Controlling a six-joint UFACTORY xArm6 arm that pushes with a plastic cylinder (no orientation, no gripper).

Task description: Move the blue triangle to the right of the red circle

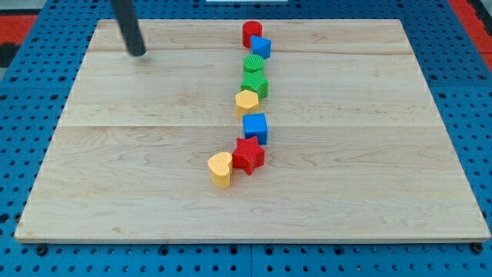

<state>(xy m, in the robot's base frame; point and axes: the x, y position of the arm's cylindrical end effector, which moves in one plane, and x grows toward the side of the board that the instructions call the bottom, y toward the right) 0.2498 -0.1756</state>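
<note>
The blue triangle (pixel 261 47) lies near the view's top centre, touching the lower right side of the red circle (pixel 251 33). My tip (pixel 137 53) rests on the board at the view's upper left, far to the left of both blocks, touching no block.
Below the triangle runs a chain of blocks: a green circle (pixel 254 64), a green star-like block (pixel 255 83), a yellow block (pixel 247 101), a blue cube (pixel 255 127), a red star (pixel 248 155) and a yellow heart (pixel 221 169). The wooden board (pixel 115 169) lies on a blue pegboard.
</note>
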